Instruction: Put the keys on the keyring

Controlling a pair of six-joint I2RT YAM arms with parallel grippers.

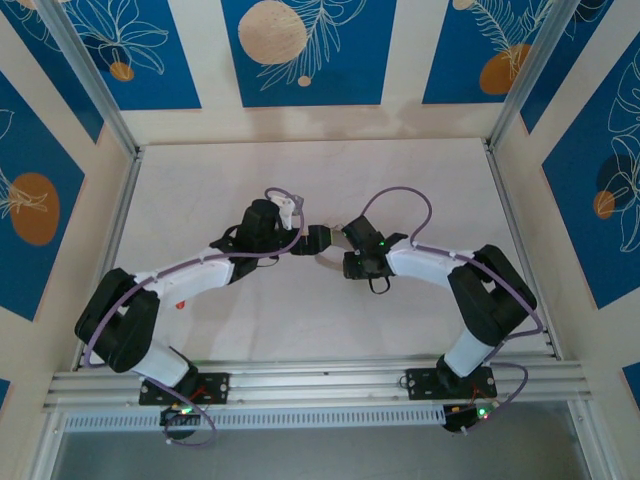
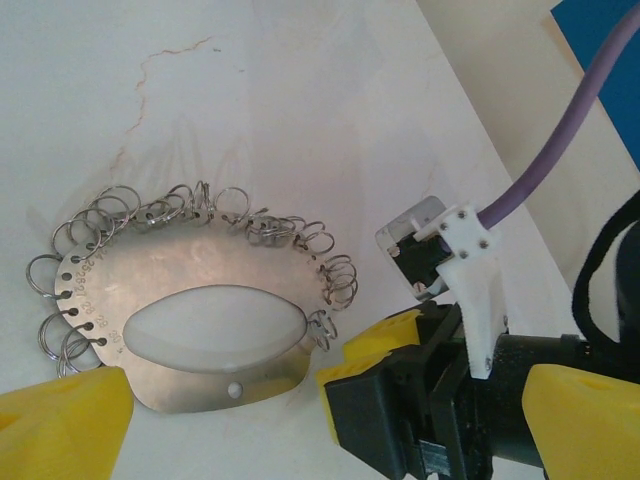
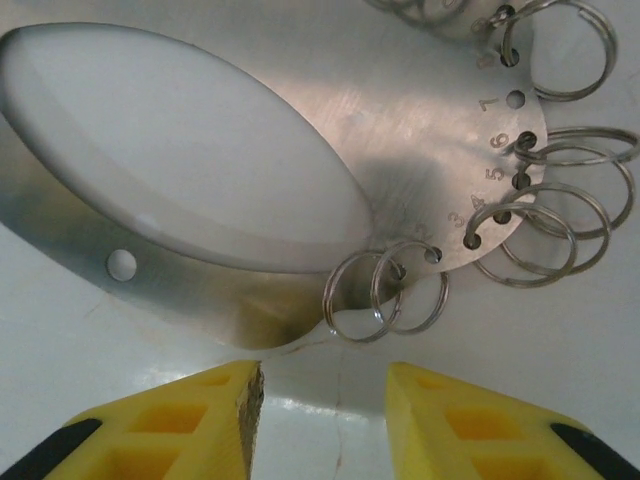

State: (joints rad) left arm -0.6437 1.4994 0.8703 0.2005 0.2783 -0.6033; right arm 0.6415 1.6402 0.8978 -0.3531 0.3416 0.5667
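Note:
The keyring (image 2: 180,262) is a flat oval steel plate with a large oval opening, lying on the white table. Small wire split rings (image 2: 120,205) hang from holes along its edge. My left gripper (image 2: 320,440) is open wide just short of the plate's near edge. My right gripper (image 3: 325,420) is open, with bare table between its yellow pads (image 3: 200,420). They point at the plate's end (image 3: 400,130), where two split rings (image 3: 385,290) hang. From above, both grippers (image 1: 305,243) (image 1: 345,238) meet mid-table. A tiny red piece (image 1: 180,303), seemingly one of the keys, lies beside the left forearm.
The right gripper's black body and yellow pads (image 2: 400,400) sit between my left fingers in the left wrist view, beside a purple cable (image 2: 560,150). Aluminium rails (image 1: 300,380) and walls frame the white table (image 1: 300,170).

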